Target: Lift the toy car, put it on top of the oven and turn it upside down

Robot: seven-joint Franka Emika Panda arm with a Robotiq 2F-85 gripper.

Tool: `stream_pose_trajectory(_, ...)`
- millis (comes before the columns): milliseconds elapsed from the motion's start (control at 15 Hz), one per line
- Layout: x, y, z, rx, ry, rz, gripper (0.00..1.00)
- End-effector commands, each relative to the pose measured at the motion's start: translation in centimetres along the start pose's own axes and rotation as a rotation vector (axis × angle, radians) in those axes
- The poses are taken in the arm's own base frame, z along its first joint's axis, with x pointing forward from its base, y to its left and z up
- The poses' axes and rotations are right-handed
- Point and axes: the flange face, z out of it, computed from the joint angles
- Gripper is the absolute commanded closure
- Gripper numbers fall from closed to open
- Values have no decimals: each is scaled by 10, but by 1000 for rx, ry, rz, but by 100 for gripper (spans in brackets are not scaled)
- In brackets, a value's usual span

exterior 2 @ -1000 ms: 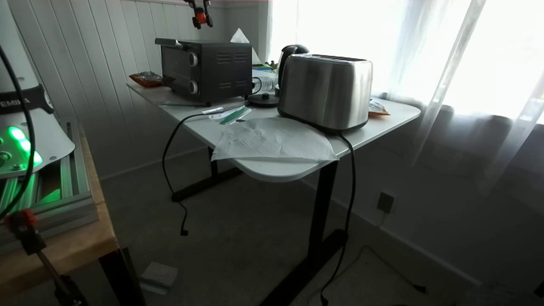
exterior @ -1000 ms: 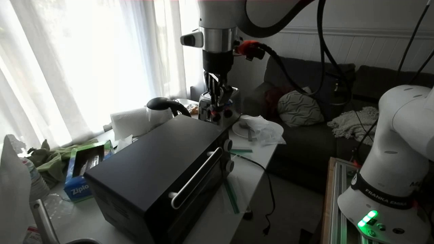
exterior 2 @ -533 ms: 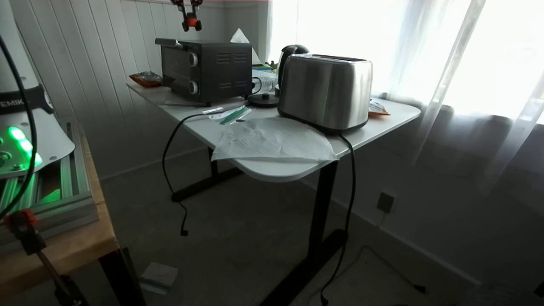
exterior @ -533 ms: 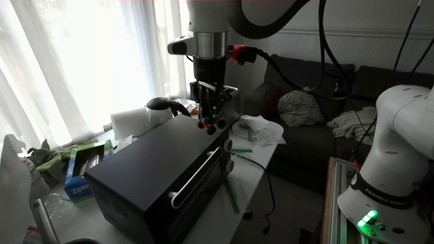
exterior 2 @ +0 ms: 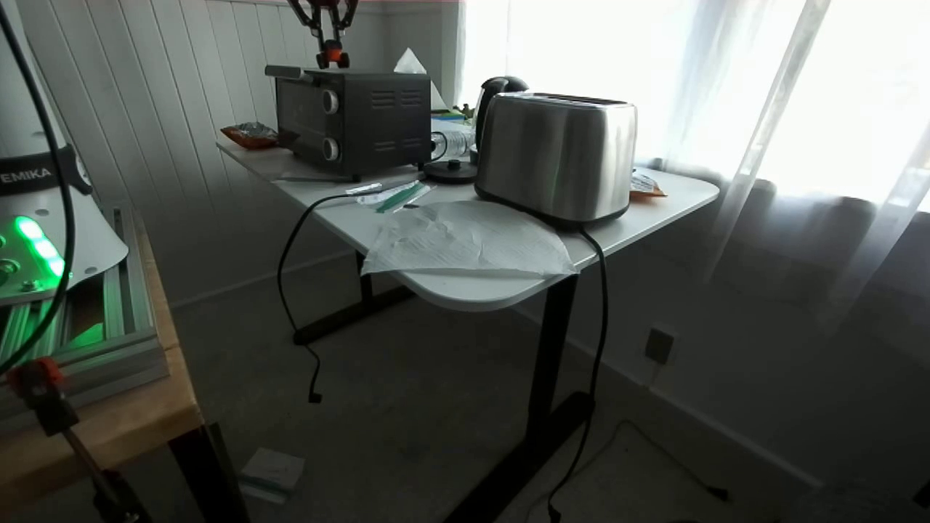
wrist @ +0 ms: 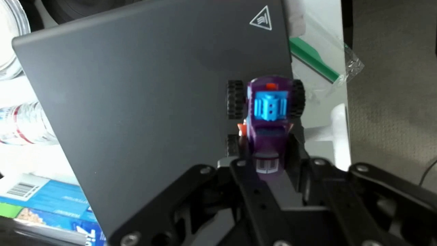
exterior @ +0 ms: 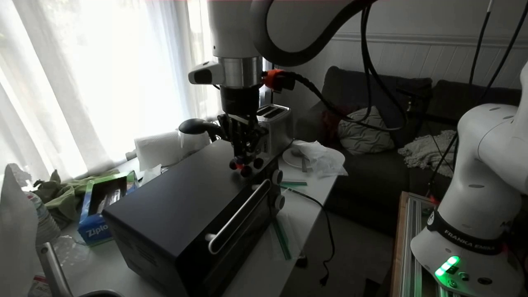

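My black two-fingered pincer point(wrist: 267, 150) grips the purple plastic toy car point(wrist: 269, 124), best settled inward of the black box-shaped oven's point(wrist: 146, 102) near edge.

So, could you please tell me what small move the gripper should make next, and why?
I'd probably ease the gripper inward over the oven, away from the handle: it holds the toy car upright, and in the wrist view one wheel overlaps the oven's front edge, so releasing here could risk a tumble.
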Motion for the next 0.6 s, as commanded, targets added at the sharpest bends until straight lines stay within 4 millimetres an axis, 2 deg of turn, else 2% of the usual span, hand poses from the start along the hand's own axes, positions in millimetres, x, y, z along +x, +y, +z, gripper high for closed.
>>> stream_pose_trajectory(0,11,16,3,-12,54,-26,93)
stream_pose_trajectory(533,27,36,8,-26,76,-66,93)
